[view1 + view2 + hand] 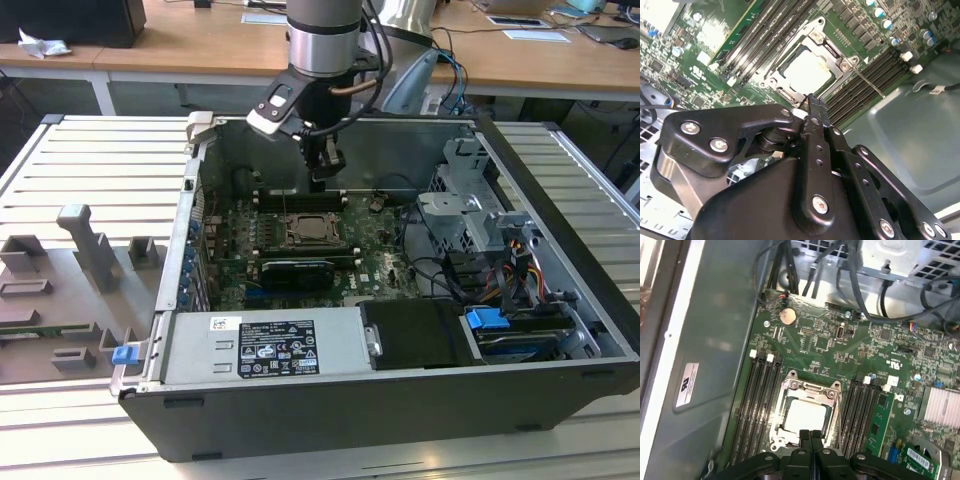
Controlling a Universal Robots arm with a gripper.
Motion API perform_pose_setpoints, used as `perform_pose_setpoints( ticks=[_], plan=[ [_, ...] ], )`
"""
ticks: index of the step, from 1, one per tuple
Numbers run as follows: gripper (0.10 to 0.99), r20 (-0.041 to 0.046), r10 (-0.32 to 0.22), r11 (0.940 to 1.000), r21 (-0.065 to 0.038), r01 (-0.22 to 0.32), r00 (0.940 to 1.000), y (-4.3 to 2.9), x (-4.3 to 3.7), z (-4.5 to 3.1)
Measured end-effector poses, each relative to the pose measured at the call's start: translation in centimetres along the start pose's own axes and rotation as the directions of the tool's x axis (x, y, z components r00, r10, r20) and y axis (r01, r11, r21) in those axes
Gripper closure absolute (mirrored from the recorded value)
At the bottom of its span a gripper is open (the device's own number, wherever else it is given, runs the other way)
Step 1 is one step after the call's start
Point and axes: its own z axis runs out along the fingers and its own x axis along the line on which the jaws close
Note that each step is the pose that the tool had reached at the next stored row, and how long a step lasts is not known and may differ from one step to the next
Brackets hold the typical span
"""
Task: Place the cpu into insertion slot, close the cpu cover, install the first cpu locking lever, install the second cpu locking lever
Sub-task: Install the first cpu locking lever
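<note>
Inside an open grey metal computer case point(560, 290), the black gripper point(810, 436) hovers just over the edge of the black-framed square insertion slot point(316, 233). Its fingers point(804, 439) are pressed together and hold nothing. The pale silver-beige square cpu point(804, 415) sits in the slot under the silver-grey cut-out cpu cover point(789, 388). A thin silver locking lever point(867, 82) angles out beside it. Seating it well likely means keeping the tips on the rod, off the chip.

A pale table point(90, 160) of ribbed metal slats carried everything. An open computer case point(300, 420) lay on its side across the middle, its dark wall toward the camera, reaching almost to the table's edge on the exterior view's right. Just beside the case on that view's left, a grey fixture plate point(50, 335) rested flat, with upright grey blocks point(85, 245) standing on it.
</note>
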Motion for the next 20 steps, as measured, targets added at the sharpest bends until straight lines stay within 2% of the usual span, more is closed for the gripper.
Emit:
perform_pose_setpoints(
  ticks=[13, 20],
  plan=[
    [0.980, -0.0022, -0.088, 0.9961, 0.000, 0.088, 0.9961, -0.05, 0.02, 0.02],
    [0.980, -0.0041, -0.148, 0.9890, 0.000, 0.148, 0.9890, -0.05, 0.01, 0.01]
  ],
)
